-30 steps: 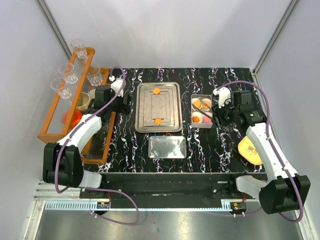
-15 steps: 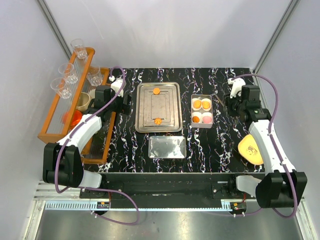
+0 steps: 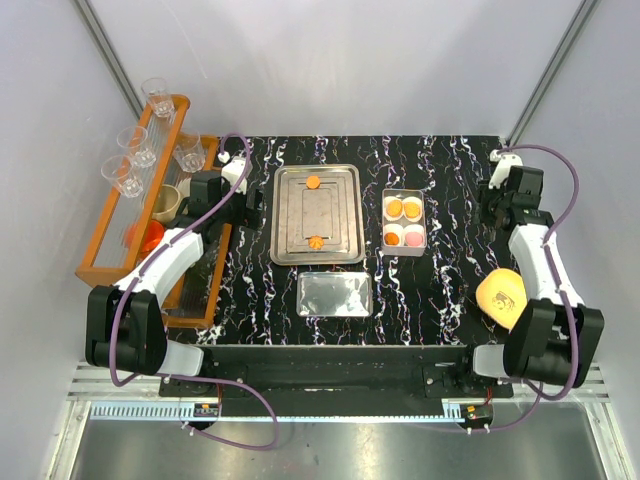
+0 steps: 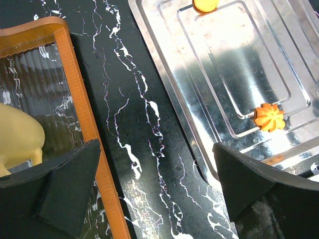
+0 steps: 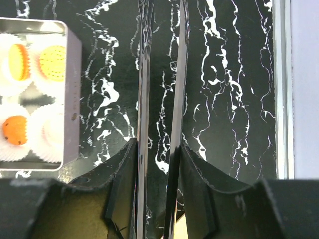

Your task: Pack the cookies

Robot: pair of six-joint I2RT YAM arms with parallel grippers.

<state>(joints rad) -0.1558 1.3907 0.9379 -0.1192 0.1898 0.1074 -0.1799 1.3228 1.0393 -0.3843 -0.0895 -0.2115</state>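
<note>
Two cookies lie on the metal tray [image 3: 345, 215]: a round orange one [image 3: 313, 182] at the far end and an orange flower-shaped one [image 3: 316, 241] at the near end. Both show in the left wrist view, round [image 4: 205, 4] and flower [image 4: 269, 117]. The small tin box [image 3: 405, 250] holds paper cups with orange cookies [image 3: 396, 208] and a pink one [image 3: 413, 237]; the box's wall [image 5: 72, 89] sits at the left of the right wrist view. My left gripper [image 4: 155, 149] is open and empty over the table left of the tray. My right gripper [image 5: 158, 149] is shut on thin metal tongs [image 5: 144, 74], right of the box.
A flat metal lid [image 3: 335, 295] lies near the front, below the tray. A yellow-orange lump [image 3: 500, 297] sits at the right front. A wooden rack [image 3: 130, 215] with clear glasses [image 3: 157, 97] and a yellow cup [image 3: 166, 203] stands at the left. The enclosure wall [image 5: 299, 89] is close on the right.
My right arm has drawn back from the tin box to the right, toward the table's right edge, with the tongs still in its grip. The left arm has not moved.
</note>
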